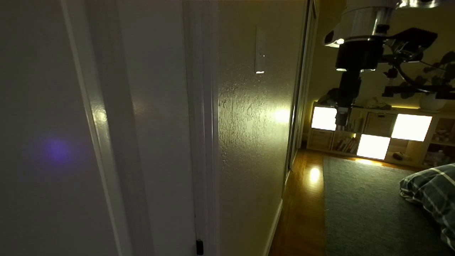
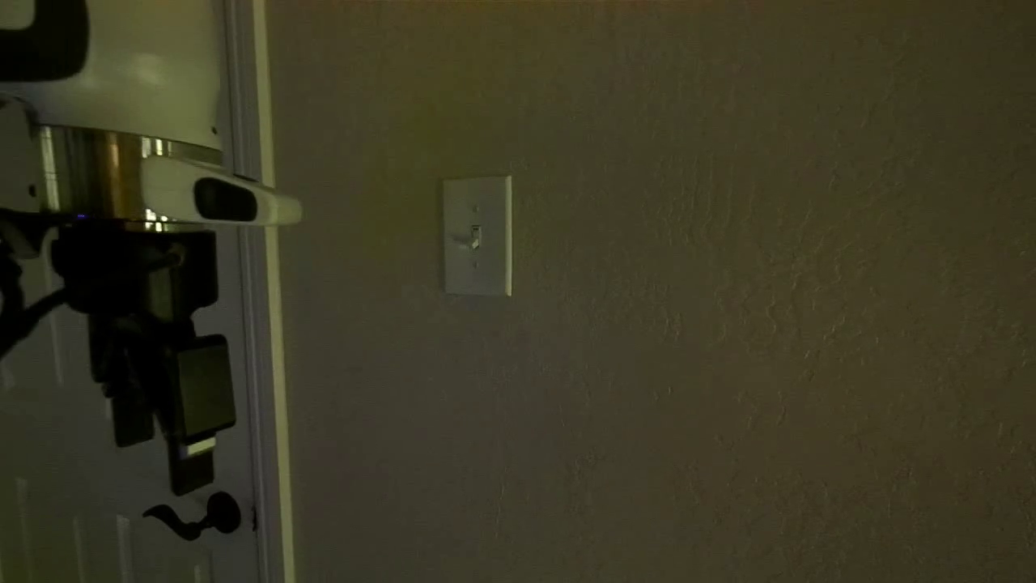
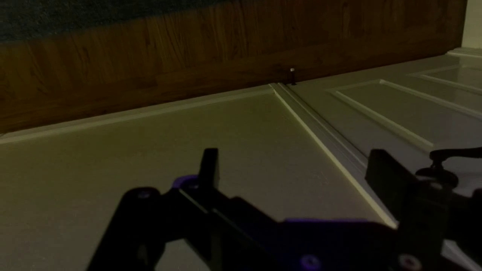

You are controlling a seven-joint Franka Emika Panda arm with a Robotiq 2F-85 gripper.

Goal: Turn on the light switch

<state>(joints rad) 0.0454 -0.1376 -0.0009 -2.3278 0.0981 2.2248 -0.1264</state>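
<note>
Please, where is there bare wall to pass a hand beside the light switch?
In an exterior view, bare wall surrounds the light switch, including toward the door frame. Crowded: that frame, partly overlapped by the arm, and the door, before which hangs the gripper, open in the wrist view.

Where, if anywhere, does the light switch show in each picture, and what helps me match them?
In an exterior view: light switch, upper part, right of centre, seen at a steep angle.
In an exterior view: light switch, a little left of and above centre.
Wrist view: not in it.
Shared landmark: the door trim, left of the light switch in both exterior views, slanting through the right half of the wrist view.
</note>
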